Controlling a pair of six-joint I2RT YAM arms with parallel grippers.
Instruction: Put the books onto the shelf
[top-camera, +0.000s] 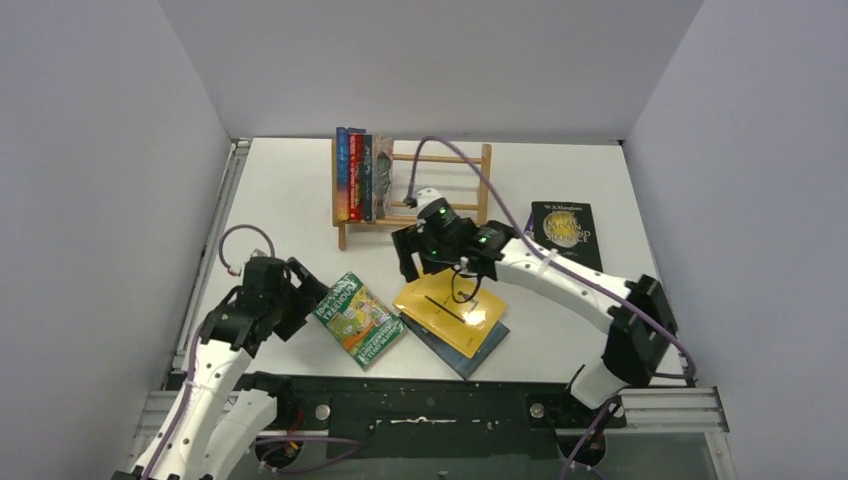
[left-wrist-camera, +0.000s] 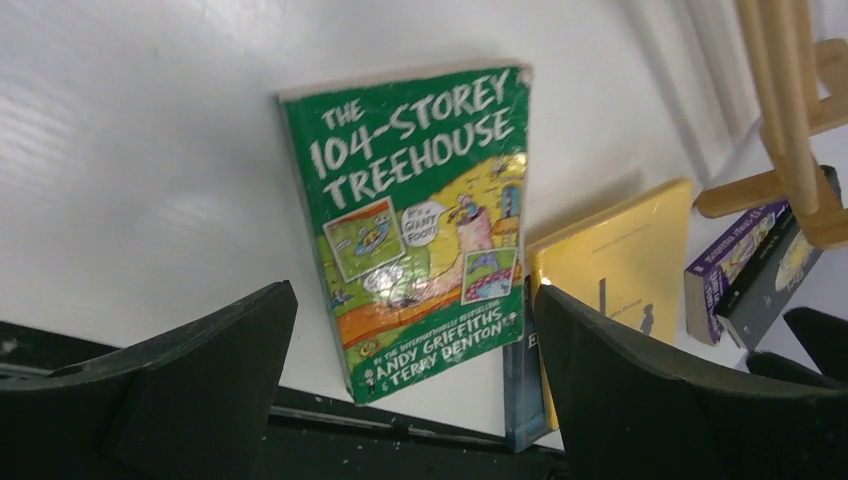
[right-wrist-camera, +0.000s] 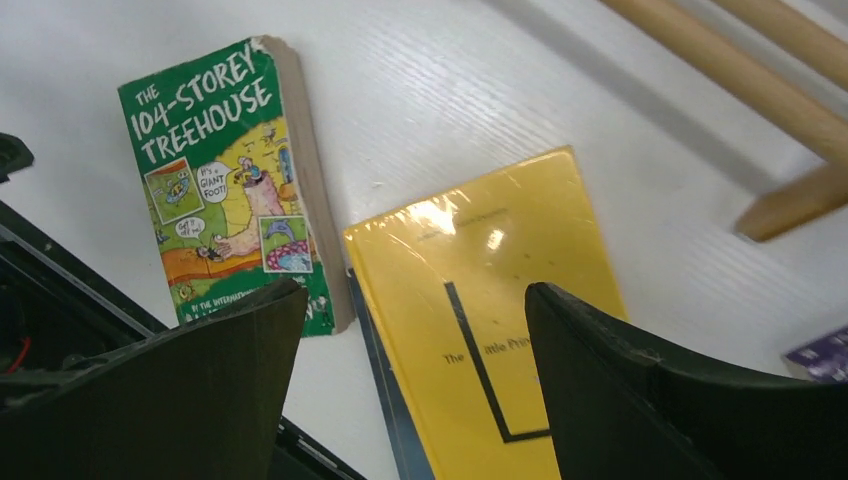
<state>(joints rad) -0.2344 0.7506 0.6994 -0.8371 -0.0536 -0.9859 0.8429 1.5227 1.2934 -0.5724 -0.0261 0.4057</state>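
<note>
On the desk (top-camera: 290, 200), at six o'clock from the shelf (top-camera: 486, 175), the yellow book (top-camera: 455, 310) is lying atop a dark blue book (top-camera: 478, 352), with the right jaws hanging over it, gaping and empty. The left jaws, equally wide and holding nothing, are hovering at nine o'clock of the green book (top-camera: 358, 320). Pinching the glossy yellow cover is likely risking a slip, or dragging the one beneath. The shelf is holding a few books (top-camera: 358, 178) upright at its nine-o'clock end.
</note>
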